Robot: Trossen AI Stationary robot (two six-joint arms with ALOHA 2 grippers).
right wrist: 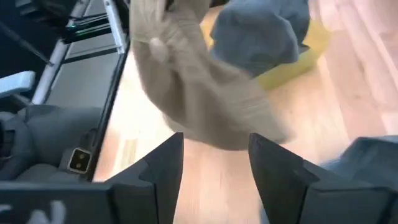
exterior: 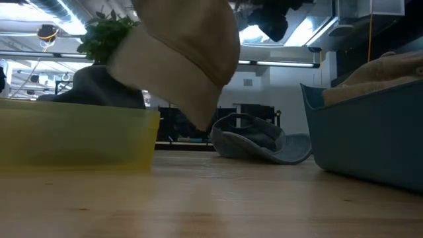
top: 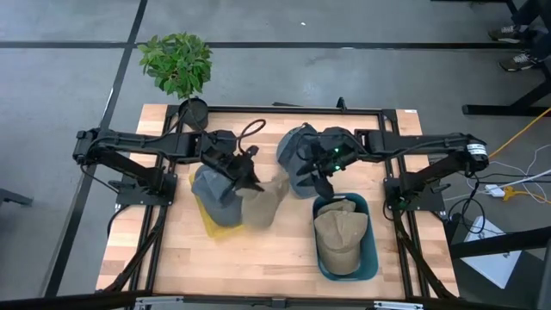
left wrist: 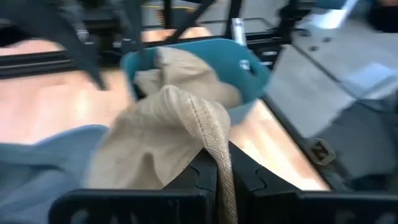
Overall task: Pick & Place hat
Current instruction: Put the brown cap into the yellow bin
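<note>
My left gripper (top: 247,175) is shut on a tan hat (top: 263,206) that hangs beside the yellow bin (top: 212,226). A grey-blue hat (top: 214,184) lies in that bin. In the low view the tan hat (exterior: 188,53) is clear of the table. My right gripper (top: 324,178) is open and holds nothing. It hovers over a second grey-blue hat (top: 295,155), which lies on the table next to the teal bin (top: 374,250). Another tan hat (top: 341,238) sits inside the teal bin. My left gripper holds the tan hat by a woven-banded edge (left wrist: 217,138), pinched between the two fingers (left wrist: 200,182). The crown (left wrist: 146,146) bulges out ahead of the fingers. The hat hangs below the gripper, lifted clear of the table (exterior: 198,116).
A potted plant (top: 177,65) stands at the table's far left corner. In the low view the yellow bin (exterior: 73,139) stands on the left and the teal bin (exterior: 370,135) on the right, with the grey-blue hat (exterior: 261,140) on the bare wood between them.
</note>
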